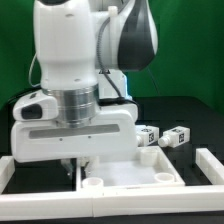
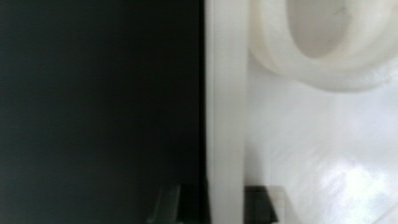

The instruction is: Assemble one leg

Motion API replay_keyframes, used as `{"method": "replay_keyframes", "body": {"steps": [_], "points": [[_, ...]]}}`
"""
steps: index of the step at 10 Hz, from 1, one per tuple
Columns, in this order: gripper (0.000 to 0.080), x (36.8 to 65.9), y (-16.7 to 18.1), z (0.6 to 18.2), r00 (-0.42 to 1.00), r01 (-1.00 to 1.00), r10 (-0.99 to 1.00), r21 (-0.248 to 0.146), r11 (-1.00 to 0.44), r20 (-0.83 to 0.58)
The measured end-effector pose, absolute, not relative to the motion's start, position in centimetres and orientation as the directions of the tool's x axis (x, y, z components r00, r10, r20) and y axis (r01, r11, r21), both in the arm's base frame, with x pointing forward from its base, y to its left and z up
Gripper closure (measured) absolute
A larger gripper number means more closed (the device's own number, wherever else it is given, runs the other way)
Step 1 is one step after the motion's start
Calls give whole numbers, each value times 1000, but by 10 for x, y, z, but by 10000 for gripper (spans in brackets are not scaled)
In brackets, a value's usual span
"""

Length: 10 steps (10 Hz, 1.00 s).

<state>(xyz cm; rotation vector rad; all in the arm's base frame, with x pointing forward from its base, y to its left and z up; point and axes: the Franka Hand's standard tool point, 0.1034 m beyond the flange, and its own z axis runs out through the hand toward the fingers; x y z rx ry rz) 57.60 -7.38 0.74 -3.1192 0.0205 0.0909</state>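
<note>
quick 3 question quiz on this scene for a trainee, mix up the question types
1. How many legs show on the exterior view's right? A) none B) two C) four
2. True or false: the gripper holds one of them.
3. Fill in: in the wrist view, the rim of the tray-like part runs between the gripper's ____.

Key: 1 B; 2 false; 3 fingertips.
</note>
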Motion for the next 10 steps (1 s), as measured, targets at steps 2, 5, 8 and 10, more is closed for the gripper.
{"method": "replay_keyframes", "body": {"steps": [2, 5, 8, 10], "points": [[755, 577, -46, 7, 996, -53, -52, -18, -998, -77], [755, 577, -20, 8, 994, -61, -60, -1, -998, -87], [755, 577, -21, 7, 995, -55, -54, 1, -999, -88], [446, 577, -21, 7, 995, -55, -54, 1, -999, -89]]}}
